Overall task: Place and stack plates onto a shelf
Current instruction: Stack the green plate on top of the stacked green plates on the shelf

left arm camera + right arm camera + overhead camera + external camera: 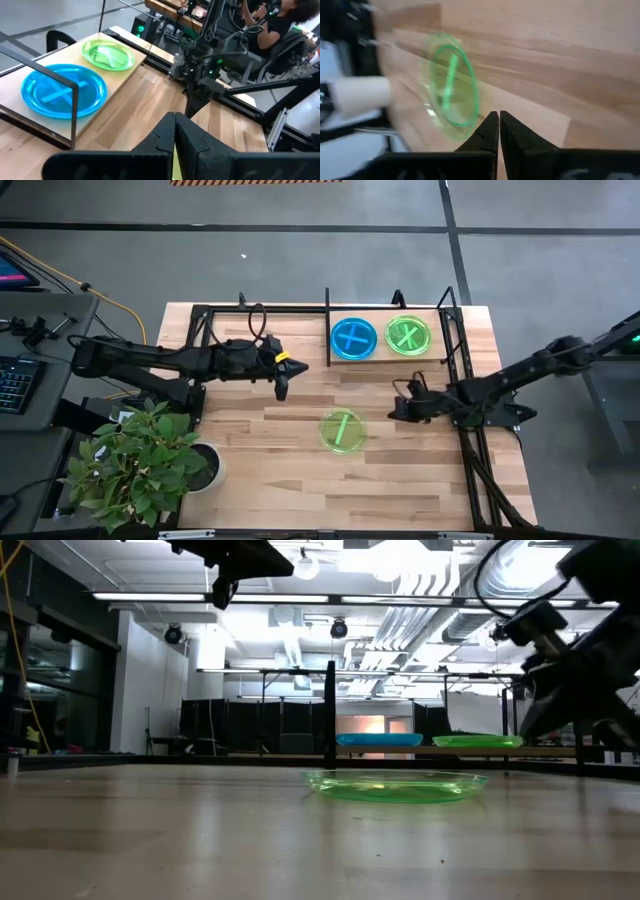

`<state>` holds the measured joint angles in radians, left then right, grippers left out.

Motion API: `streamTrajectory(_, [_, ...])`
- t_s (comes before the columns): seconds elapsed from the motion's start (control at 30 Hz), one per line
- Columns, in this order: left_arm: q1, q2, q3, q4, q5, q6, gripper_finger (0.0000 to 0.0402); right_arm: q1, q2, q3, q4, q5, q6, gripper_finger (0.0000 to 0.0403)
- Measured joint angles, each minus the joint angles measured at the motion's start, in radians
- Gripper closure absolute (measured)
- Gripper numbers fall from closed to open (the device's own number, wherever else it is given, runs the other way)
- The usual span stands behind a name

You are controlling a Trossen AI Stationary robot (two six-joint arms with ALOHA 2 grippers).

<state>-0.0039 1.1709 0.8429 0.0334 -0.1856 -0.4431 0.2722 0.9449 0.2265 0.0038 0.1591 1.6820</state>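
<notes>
A lime-green plate (pixel 342 430) with one lighter stripe lies flat on the tabletop; it also shows in the low view (pixel 395 784) and the right wrist view (pixel 452 85). A cyan-blue plate (pixel 354 338) and a second lime-green plate (pixel 408 335), each with a cross mark, lie side by side on the shelf's wood base board (pixel 380 315). My left gripper (pixel 282 388) is shut and empty, above the table left of the shelf. My right gripper (pixel 396 409) is shut and empty, right of the loose green plate.
A potted plant (pixel 140 460) stands at the table's near left corner. The shelf's black rods and posts (pixel 327 320) run along the far edge and down the right side (pixel 470 440). A person sits beyond the table in the left wrist view (pixel 280 25).
</notes>
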Motion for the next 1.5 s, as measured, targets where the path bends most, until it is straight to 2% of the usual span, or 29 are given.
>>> streamTrajectory(0.13, [0.013, 0.0, 0.0, 0.0, 0.0, -0.003, 0.0402, 0.017, -0.062, -0.017, 0.016, 0.049, 0.021, 0.0401])
streamTrajectory(0.3, [0.018, 0.0, 0.0, 0.0, 0.0, -0.019, 0.0402, 0.016, 0.002, -0.017, 0.095, 0.051, 0.022, 0.0398])
streamTrajectory(0.4, [0.018, 0.0, 0.0, 0.0, 0.0, -0.019, 0.0402, 0.016, 0.084, -0.017, 0.163, 0.051, 0.033, 0.038])
streamTrajectory(0.5, [0.018, 0.0, 0.0, 0.0, 0.0, -0.018, 0.0402, 0.016, 0.188, -0.009, 0.251, 0.05, 0.042, 0.034])
streamTrajectory(0.73, [0.018, 0.0, 0.0, 0.0, 0.0, -0.018, 0.0402, 0.016, 0.471, 0.172, 0.258, 0.023, -0.016, 0.0241])
streamTrajectory(0.9, [0.018, 0.0, 0.0, 0.0, 0.0, -0.023, 0.0402, 0.006, 0.644, 0.284, 0.261, 0.017, -0.016, 0.0221])
streamTrajectory(1.03, [0.018, 0.0, 0.0, -0.003, 0.0, -0.026, 0.0402, 0.002, 0.733, 0.344, 0.27, 0.027, -0.015, 0.0231])
streamTrajectory(1.1, [0.018, 0.0, 0.0, -0.008, 0.0, -0.027, 0.0402, 0.003, 0.766, 0.363, 0.274, 0.035, -0.015, 0.0254])
streamTrajectory(1.27, [0.018, 0.0, 0.0, -0.009, 0.0, -0.027, 0.0402, 0.002, 0.807, 0.375, 0.263, 0.035, -0.014, 0.0381])
streamTrajectory(1.37, [0.018, 0.0, 0.0, -0.011, 0.0, -0.026, 0.0402, -0.001, 0.796, 0.374, 0.251, 0.049, 0.004, 0.0392])
streamTrajectory(1.5, [0.018, 0.0, 0.0, -0.011, 0.0, -0.026, 0.0402, -0.017, 0.728, 0.36, 0.226, 0.067, -0.078, 0.04])
